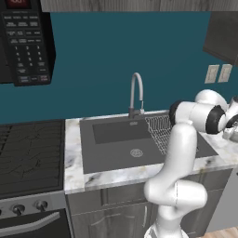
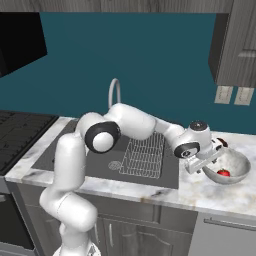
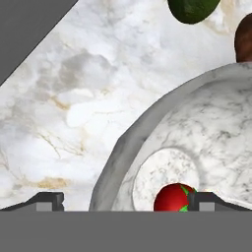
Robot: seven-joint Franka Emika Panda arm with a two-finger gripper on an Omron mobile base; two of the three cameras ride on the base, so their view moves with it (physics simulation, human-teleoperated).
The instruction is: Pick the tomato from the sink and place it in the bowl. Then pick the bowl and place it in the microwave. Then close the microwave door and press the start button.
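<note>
The marbled bowl (image 2: pixel 235 162) stands on the counter right of the sink (image 2: pixel 100 155), and the red tomato (image 2: pixel 223 173) lies on its bottom. My gripper (image 2: pixel 204 165) is low at the bowl's left rim. In the hand view the gripper (image 3: pixel 125 204) is open and wide, one finger outside the bowl's rim (image 3: pixel 147 123) and the other inside, next to the tomato (image 3: pixel 171 199). Nothing is gripped. The black microwave (image 1: pixel 25 42) with its keypad hangs at the upper left; I cannot make out how its door stands.
A small green fruit (image 3: pixel 194 9) and a dark brown item (image 3: pixel 244 42) lie on the marble counter beyond the bowl. The wire rack (image 2: pixel 142 157) and curved faucet (image 1: pixel 136 93) belong to the sink. A stove (image 1: pixel 28 153) is left of the sink.
</note>
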